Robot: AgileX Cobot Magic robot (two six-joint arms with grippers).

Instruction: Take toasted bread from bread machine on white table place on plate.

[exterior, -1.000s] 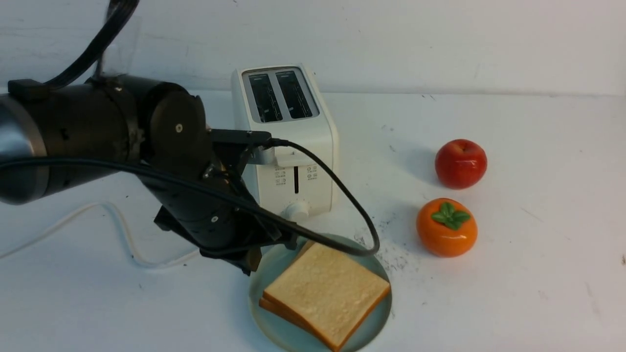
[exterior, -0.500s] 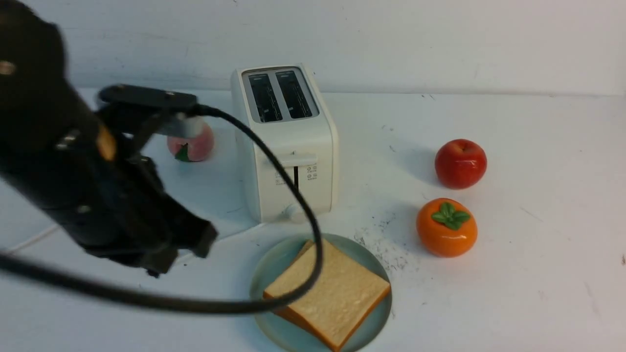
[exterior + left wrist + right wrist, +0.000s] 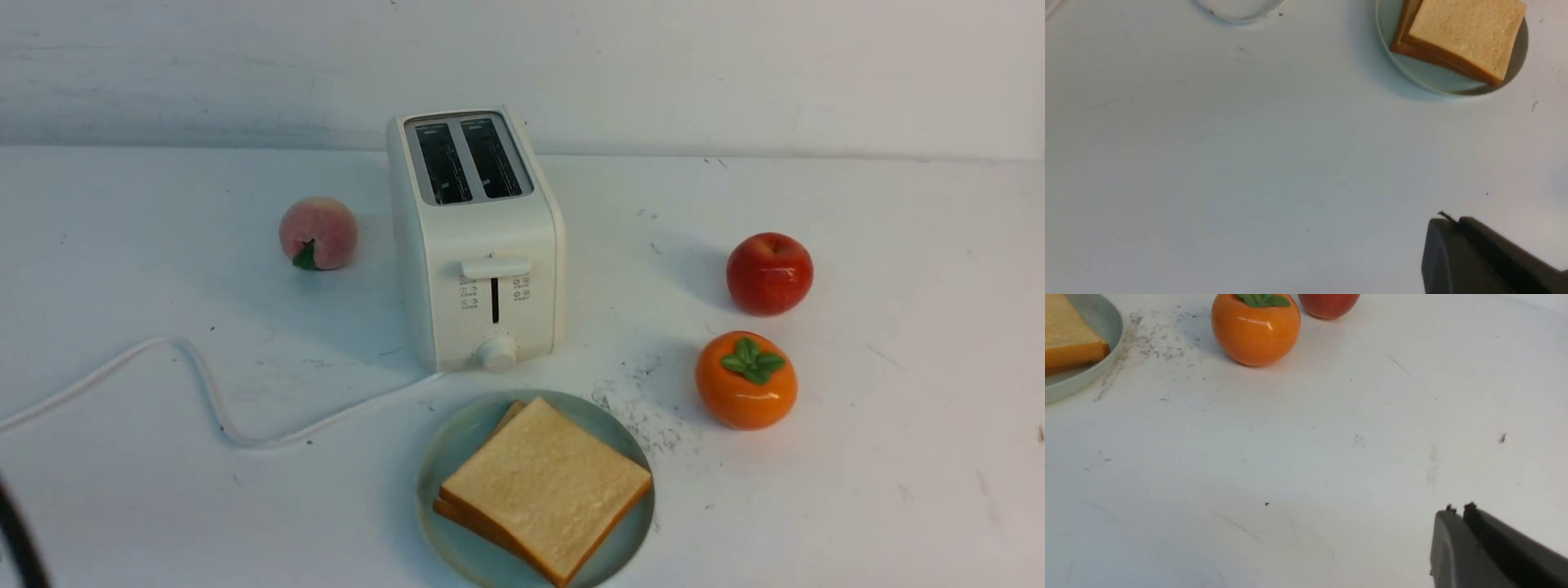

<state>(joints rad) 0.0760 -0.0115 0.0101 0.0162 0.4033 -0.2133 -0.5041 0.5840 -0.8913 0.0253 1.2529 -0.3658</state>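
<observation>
Two slices of toasted bread (image 3: 545,486) lie stacked on the pale blue-green plate (image 3: 441,457), in front of the bread machine (image 3: 476,237) on the white table (image 3: 898,457). The toaster's two slots are dark, and no bread sticks out of them. Neither gripper shows in the front view. In the left wrist view my left gripper (image 3: 1453,222) hangs shut and empty over bare table, well away from the plate (image 3: 1412,73) and toast (image 3: 1466,32). My right gripper (image 3: 1458,512) is also shut on nothing, over bare table.
A peach (image 3: 318,233) sits left of the toaster. A red apple (image 3: 769,273) and an orange persimmon (image 3: 745,380) stand to its right. The toaster's white cord (image 3: 204,384) curves across the left of the table. A dark cable (image 3: 16,539) crosses the bottom-left corner.
My left arm has pulled back from the plate, leftward and out of the front view, uncovering the peach. The toast and plate have not moved.
</observation>
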